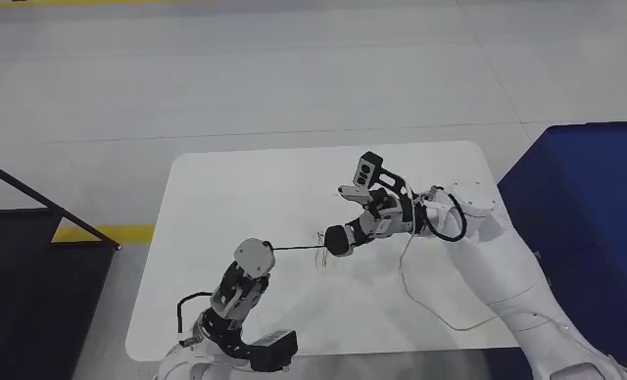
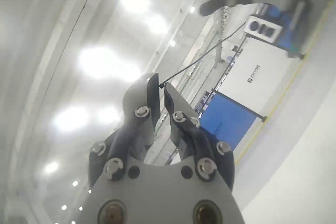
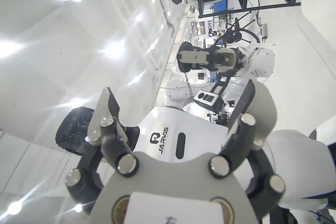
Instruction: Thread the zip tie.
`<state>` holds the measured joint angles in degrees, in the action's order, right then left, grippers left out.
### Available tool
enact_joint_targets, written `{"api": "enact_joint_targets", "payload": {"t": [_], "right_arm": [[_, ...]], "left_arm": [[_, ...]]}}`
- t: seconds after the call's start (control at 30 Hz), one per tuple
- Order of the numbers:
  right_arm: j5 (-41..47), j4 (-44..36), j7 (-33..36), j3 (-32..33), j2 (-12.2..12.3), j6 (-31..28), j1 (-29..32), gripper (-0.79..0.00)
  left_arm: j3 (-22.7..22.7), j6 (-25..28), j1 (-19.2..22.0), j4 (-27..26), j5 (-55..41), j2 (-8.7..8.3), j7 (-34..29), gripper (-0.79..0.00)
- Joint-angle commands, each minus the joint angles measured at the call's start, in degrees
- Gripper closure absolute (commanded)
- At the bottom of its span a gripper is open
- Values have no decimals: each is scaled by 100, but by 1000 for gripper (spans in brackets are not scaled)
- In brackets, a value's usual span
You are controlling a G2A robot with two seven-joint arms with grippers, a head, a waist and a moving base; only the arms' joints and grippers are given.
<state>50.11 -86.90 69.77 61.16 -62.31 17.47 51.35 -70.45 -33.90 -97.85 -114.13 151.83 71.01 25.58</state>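
A thin black zip tie [image 1: 299, 247] hangs level above the white table [image 1: 245, 184], between the two grippers. My left gripper [image 2: 160, 82] is shut on the tie's head end, and the strap [image 2: 199, 58] runs straight away from the fingers. In the top view the left gripper [image 1: 265, 251] is about midway between the table's front and back, left of centre. My right gripper [image 1: 333, 241] is at the strap's far tip, whether touching it I cannot tell. In the right wrist view the right gripper [image 3: 178, 93] stands wide open with nothing between its fingers.
A blue cabinet [image 1: 578, 213] stands off the table's right edge and a dark frame [image 1: 39, 272] off its left. A thin cable [image 1: 421, 292] from the right arm loops over the table's right front part.
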Motion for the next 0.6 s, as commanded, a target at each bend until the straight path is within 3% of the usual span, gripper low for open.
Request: {"api": "enact_joint_targets", "payload": {"t": [0.0, 0.17, 0.3, 0.37, 0.43, 0.47, 0.57], "right_arm": [[-226, -24, -103, -93, -14, -110, -33, -785], [-612, -127, -247, -393, -61, -202, -80, -776], [-614, -71, -210, -462, -83, -224, -111, -631], [-608, -50, -166, -472, -88, -259, -111, -456], [-468, -35, -9, -450, -93, -342, -90, -443], [-319, -18, 130, -417, -95, -376, -79, -388], [-233, 37, 305, -314, -79, -389, -94, -379]], "left_arm": [[216, 173, 42, 8, 365, 27, -211, 0], [548, 369, 163, 73, 546, 90, -658, 0], [604, 354, 230, 39, 394, 119, -875, 0], [573, 354, 233, 42, 400, 122, -953, 0], [586, 455, 222, 64, 281, 125, -989, 0], [610, 536, 222, 74, 142, 126, -959, 0], [547, 604, 248, 134, 25, 118, -880, 0]]}}
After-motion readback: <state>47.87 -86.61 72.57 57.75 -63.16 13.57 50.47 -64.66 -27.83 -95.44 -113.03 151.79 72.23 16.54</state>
